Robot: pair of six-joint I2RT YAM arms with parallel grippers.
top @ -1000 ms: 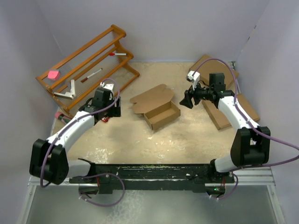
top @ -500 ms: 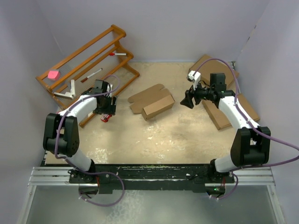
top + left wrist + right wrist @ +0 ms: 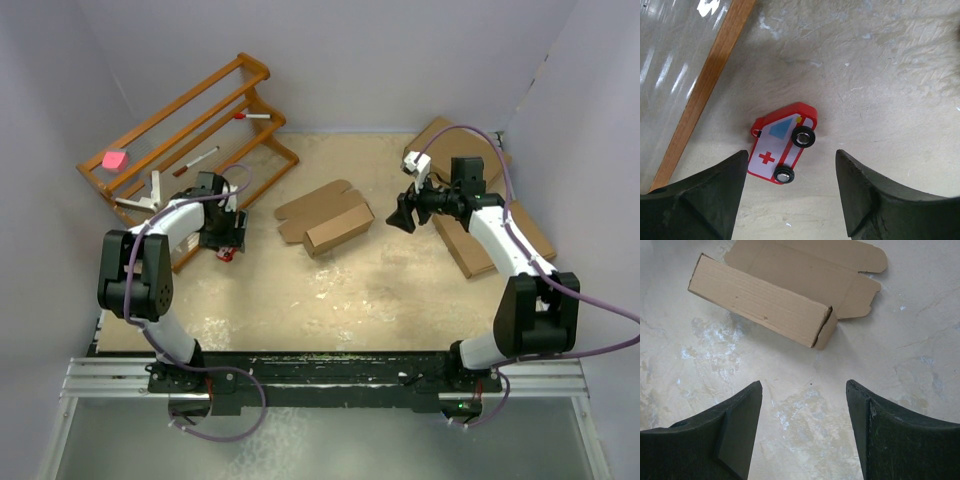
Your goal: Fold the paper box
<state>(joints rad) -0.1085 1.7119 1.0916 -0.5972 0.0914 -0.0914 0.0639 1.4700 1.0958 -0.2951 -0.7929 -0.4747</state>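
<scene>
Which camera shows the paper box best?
The right wrist view: the paper box lies close, its folded wall and flat flaps clear. The top external view shows it small; the left wrist view misses it.

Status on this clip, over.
Left gripper open, over toy ambulance. Right gripper open, empty. Paper box mid-table, lid flap flat, unclosed. Nothing blocking it.
</scene>
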